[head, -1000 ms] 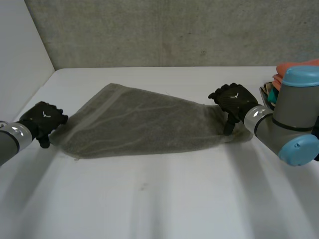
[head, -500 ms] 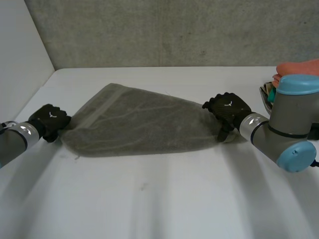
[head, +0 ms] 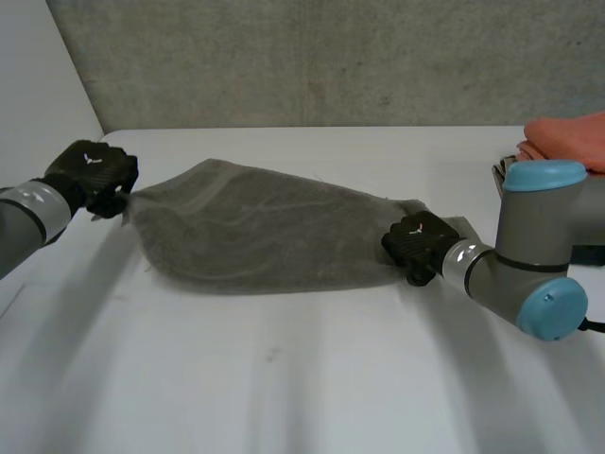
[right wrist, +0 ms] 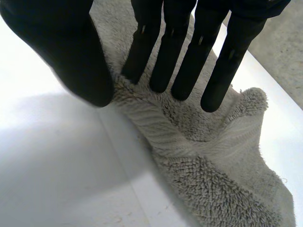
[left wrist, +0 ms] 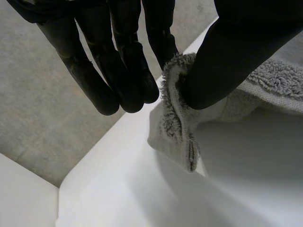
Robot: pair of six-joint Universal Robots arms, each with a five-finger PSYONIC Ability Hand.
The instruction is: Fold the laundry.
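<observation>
Your grey towel (head: 265, 232) lies across the middle of the white table (head: 302, 378), pulled long from 9 o'clock to 3 o'clock. It is fluffy, with a flat woven band near each end, and it has soft wrinkles running along it. It is wide in the middle and gets narrow at both ends, where your hands have it.

Your left hand (head: 95, 173) is at about 10 o'clock on the table. It holds the towel's left corner up off the table. Its fingers (left wrist: 128, 71) are straight and pressed together, and the thumb (left wrist: 227, 56) pinches the towel's edge against them.

Your right hand (head: 413, 242) is at about 3 o'clock, low by the table, on the towel's right end. Its fingers (right wrist: 189, 52) are straight and a little apart. The towel runs up between them and the thumb (right wrist: 71, 52), so they pinch it there. The cloth is bunched just past the fingertips.

An orange cloth (head: 567, 140) sits at 2 o'clock, well apart from the towel.
</observation>
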